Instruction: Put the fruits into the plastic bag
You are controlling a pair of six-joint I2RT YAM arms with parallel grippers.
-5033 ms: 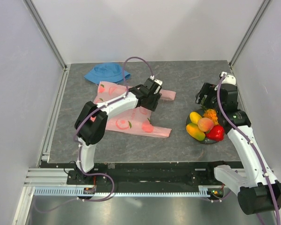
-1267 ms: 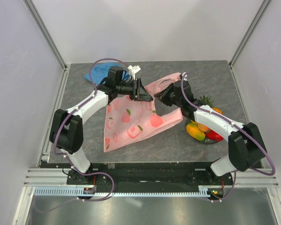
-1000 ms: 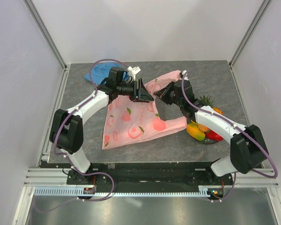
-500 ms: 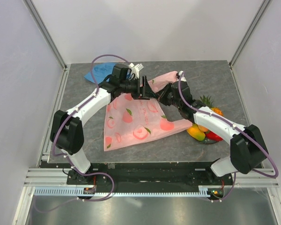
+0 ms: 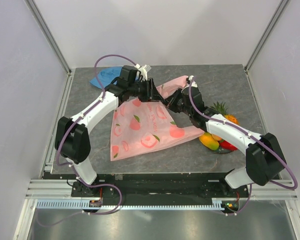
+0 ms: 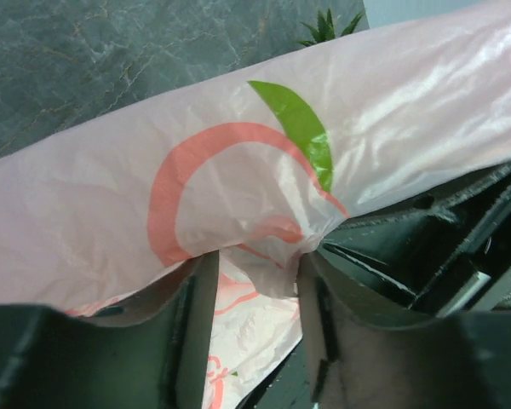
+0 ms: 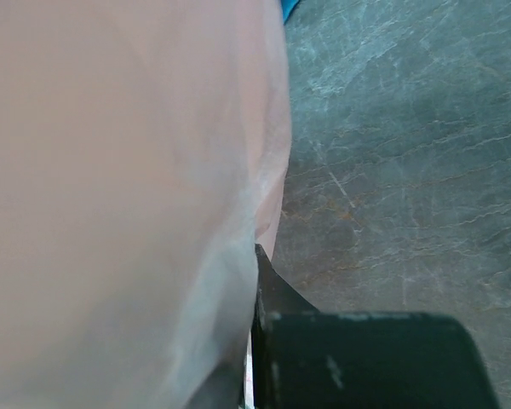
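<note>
Top camera: the thin, translucent pink plastic bag (image 5: 145,125), printed with peaches and peach slices, lies partly on the grey marbled worktop (image 5: 230,80). Its near body is spread flat toward the arm bases. Its far edge is lifted off the surface where my two arms meet.

Left pincer (image 5: 152,95): at the bag's raised far edge. On the left wrist camera its fingers (image 6: 196,324) are still part open, closing on a gathered fold of the pink film. A printed peach outline with a green leaf stretches taut just beyond the fingers.

Right pincer (image 5: 172,102): against the same raised edge, just right of the left pincer. The right wrist camera is about half filled by pink film draped over it. Only one dark finger (image 7: 277,298) shows under the film, but this pincer is shut.

Toy fruits (image 5: 217,137): heaped on a dark round plate (image 5: 222,150) just right of the bag. The nearest yellow-green mango (image 5: 208,140) sits right beside the bag's right corner. All the fruit I can see is outside the bag.

A blue cloth hat (image 5: 105,76) lies beyond the bag's far left side, partly hidden by the left arm.
</note>
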